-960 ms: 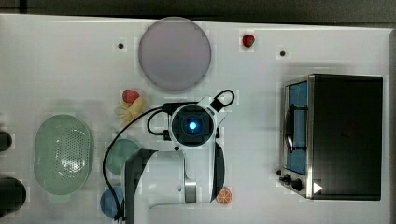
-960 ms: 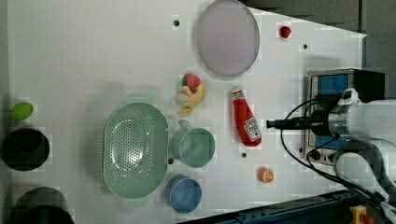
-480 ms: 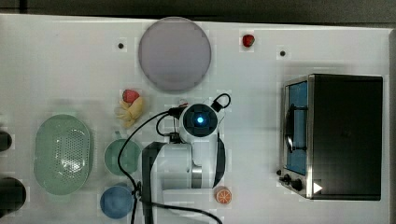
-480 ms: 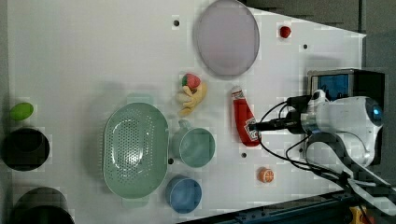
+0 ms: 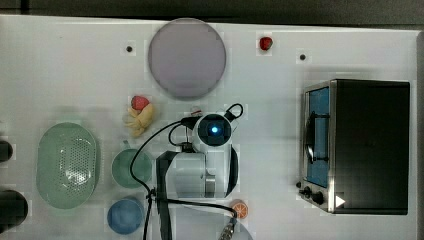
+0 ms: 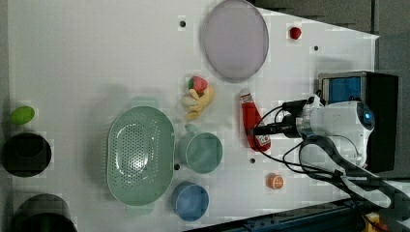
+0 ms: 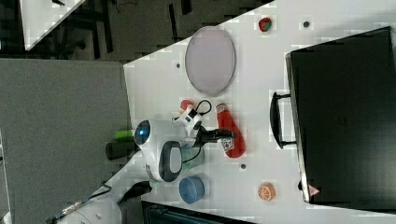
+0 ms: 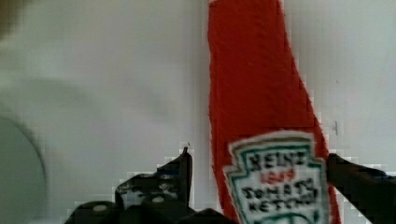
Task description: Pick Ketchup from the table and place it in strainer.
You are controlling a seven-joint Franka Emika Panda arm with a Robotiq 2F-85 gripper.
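Straddling the Ketchup [image 8: 261, 116], the end effector [image 8: 257, 186] has its fingers apart, one on each side. Ketchup lies ungrasped on the tabletop [image 6: 96, 58], beyond the green cup [image 6: 200, 152] from the strainer [image 6: 140, 154]; grasp, lift and placement remain.

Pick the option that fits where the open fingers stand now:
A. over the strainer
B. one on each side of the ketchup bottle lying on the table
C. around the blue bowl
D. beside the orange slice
B: in the wrist view the fingers flank the labelled end of the Ketchup, which lies flat on the table.
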